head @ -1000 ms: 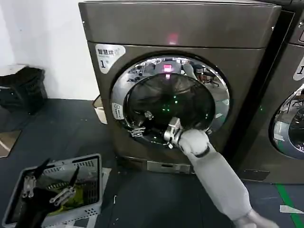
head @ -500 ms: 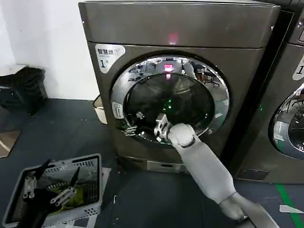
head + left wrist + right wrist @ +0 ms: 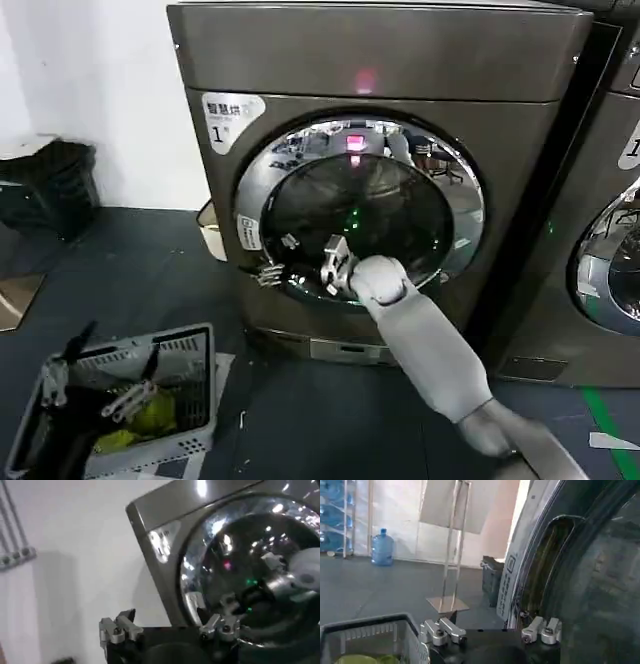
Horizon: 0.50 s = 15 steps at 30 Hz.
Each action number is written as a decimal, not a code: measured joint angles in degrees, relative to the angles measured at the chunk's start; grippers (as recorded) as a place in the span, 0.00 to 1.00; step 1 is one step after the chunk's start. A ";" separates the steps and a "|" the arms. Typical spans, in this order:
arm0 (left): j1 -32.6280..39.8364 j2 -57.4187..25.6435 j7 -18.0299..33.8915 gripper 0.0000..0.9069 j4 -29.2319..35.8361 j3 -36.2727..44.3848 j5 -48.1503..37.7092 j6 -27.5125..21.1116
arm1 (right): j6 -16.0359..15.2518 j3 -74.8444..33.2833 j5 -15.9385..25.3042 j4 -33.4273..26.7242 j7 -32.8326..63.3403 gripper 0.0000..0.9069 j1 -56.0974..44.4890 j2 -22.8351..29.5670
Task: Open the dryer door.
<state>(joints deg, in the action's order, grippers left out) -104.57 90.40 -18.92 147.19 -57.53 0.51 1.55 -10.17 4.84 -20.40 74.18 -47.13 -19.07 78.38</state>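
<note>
Since a second ago the right gripper (image 3: 333, 270) has slid across the lower part of the glass, from the bottom middle toward the robot's left and slightly higher; the last half second added only a small further shift. The dryer door (image 3: 360, 215) looks as shut now as it did then, its chrome rim sitting flush in the front of the dryer (image 3: 380, 60). What the next move turns on is the recess at the door's left edge: from the right wrist camera a dark slot in the rim (image 3: 547, 565) lies just ahead of the gripper (image 3: 492, 630), running up and down along the rim, so the fingers would need to reach further left and hook behind it, then pull out toward the robot. Its fingers stand spread and hold nothing. The right arm is clearly the nearer one. The left gripper (image 3: 95, 390) hangs low and well away from the door, over a grey laundry basket (image 3: 190, 425) on the floor, fingers also apart and empty. I judge the door not yet opened.
</note>
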 joint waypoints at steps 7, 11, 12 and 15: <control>3.58 -1.94 0.65 1.00 0.00 0.83 -4.13 -4.07 | -3.01 -1.97 -0.68 3.42 -9.24 1.00 -1.94 -2.11; 7.19 -4.42 -1.61 1.00 -3.75 -2.52 -12.36 -6.87 | -3.13 -3.12 -0.36 6.13 -15.49 1.00 -2.96 -3.68; 8.07 -5.20 -2.14 1.00 -4.88 -3.59 -13.80 -6.82 | -3.13 -3.40 -0.25 6.79 -16.79 1.00 -3.24 -4.05; 10.71 -8.43 -3.21 1.00 -8.57 -7.10 -16.26 -6.40 | -3.36 -4.46 0.35 9.32 -21.27 1.00 -4.60 -5.43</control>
<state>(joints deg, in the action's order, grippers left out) -93.85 81.96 -22.12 138.62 -64.63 -15.76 -4.85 -13.53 0.39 -20.05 83.50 -68.40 -23.67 72.95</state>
